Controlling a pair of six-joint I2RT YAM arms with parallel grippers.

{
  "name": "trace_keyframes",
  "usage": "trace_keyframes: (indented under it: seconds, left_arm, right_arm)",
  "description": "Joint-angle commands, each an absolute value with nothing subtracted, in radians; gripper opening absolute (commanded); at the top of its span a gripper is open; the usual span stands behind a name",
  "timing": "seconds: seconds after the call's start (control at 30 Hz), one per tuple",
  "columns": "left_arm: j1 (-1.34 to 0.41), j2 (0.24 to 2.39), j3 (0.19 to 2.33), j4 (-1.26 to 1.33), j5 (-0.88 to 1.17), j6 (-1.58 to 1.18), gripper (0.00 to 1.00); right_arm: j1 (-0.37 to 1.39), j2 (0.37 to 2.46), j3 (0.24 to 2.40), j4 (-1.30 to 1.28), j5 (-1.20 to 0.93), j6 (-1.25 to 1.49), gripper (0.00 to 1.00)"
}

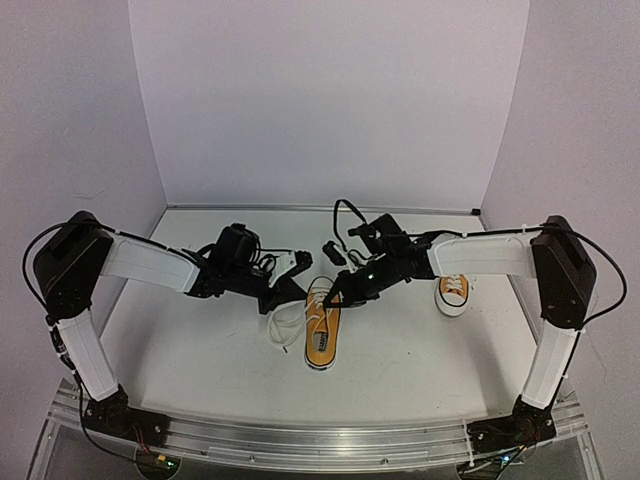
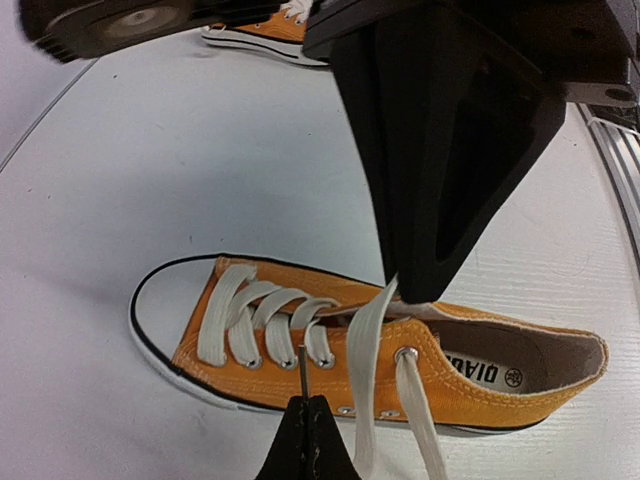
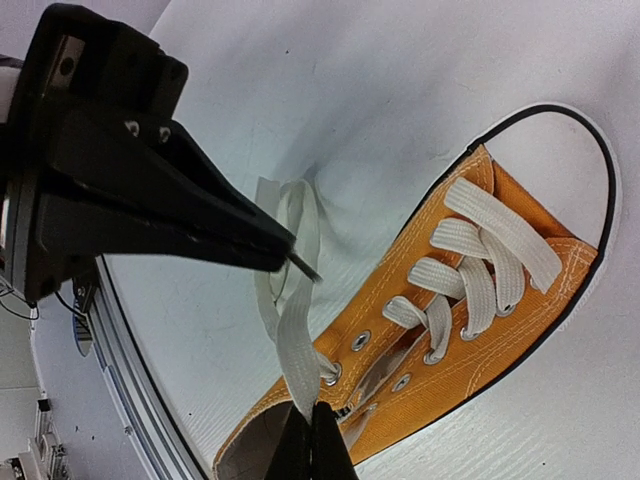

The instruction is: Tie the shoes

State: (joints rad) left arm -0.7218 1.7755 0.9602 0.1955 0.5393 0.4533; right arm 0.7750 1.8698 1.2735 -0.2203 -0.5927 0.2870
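Fingers [image 2: 290, 455] of the left gripper [image 2: 304, 408] are pressed together, with a thin pin sticking out past the tips. I see no lace between them in that wrist view. The gripper hangs low over the eyelet side of the middle shoe [image 1: 322, 335]. From the right wrist view its tip is just beside a loose loop [image 3: 292, 215] of white lace lying on the table [image 1: 200, 370], left of the shoe. I cannot tell if they touch.

That shoe stands upright on its sole about mid-table, toe toward the far edge. It has orange canvas and a white toe cap, with the lower rows laced and the top eyelets slack.

The right gripper [image 3: 314, 425] sits over the middle of the shoe. Its jaws are closed on a flat strand [image 3: 296, 335] of lace just above the top eyelets, and the strand runs on to the loop. The 2 grippers are close together, tips apart.

The 2nd shoe [image 1: 453, 290] sits partly under the right arm [image 1: 480, 258], toe toward the near edge, well apart from the 1st.
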Motion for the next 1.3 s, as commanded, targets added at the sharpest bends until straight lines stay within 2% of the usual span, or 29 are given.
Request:
trace_keyframes:
  seconds: [0.0,0.5,0.77,1.03,1.27]
  left_arm:
    - [-0.756,1.830,1.041,0.215,0.583,0.537,0.00]
    - [-0.808,1.746,0.952,0.200,0.748,0.560,0.00]
    - [-0.825,1.800,0.960,0.311,0.725,0.476,0.00]
    - [-0.825,1.831,0.959,0.395,0.693,0.431,0.00]
    - [-0.826,1.835,0.952,0.415,0.680,0.422,0.00]
  right_arm:
    - [0.776,1.806,1.272,-0.173,-0.625,0.267,0.00]
    - [0.776,1.811,1.276,-0.175,-0.593,0.275,0.02]
    - [0.776,1.792,1.261,-0.176,-0.585,0.298,0.13]
    - [0.733,1.660,1.143,-0.178,-0.555,0.355,0.25]
    - [0.729,1.609,1.059,-0.106,-0.611,0.437,0.26]
